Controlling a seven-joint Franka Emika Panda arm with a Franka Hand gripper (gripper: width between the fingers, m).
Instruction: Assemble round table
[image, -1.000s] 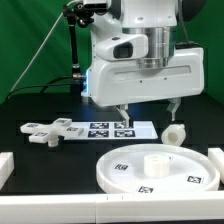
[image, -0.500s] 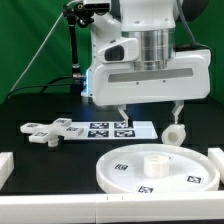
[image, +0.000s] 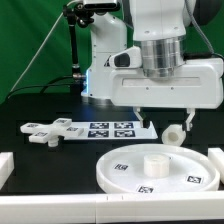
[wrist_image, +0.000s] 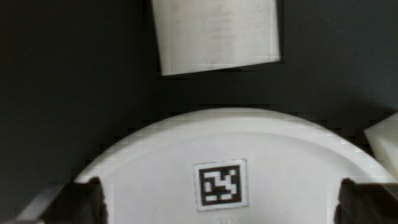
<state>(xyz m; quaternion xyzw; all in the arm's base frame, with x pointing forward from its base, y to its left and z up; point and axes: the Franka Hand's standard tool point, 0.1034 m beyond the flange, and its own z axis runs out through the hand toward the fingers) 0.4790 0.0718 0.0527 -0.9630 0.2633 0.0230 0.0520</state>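
The large rimmed round disc (image: 160, 171) lies at the front of the table, with a raised hub in its middle and several tags. It fills the lower part of the wrist view (wrist_image: 160, 160), one tag showing. The short cylinder leg (image: 174, 133) lies behind the disc on the exterior view's right. The cross-shaped base (image: 50, 130) lies on the exterior view's left. My gripper (image: 164, 119) hangs open and empty above the disc's rear edge, close to the leg. In the wrist view the gripper (wrist_image: 217, 214) has dark fingers (wrist_image: 64, 203) wide apart, with the disc below.
The marker board (image: 112, 128) lies behind the disc. White blocks stand at the front left (image: 5, 166), the front right (image: 215, 158) and along the front edge. The wrist view shows a white rectangular piece (wrist_image: 217, 36) beyond the disc's rim.
My gripper has moved toward the exterior view's right, from above the marker board to above the leg and the disc's rear edge. It stays open. The parts have not moved.
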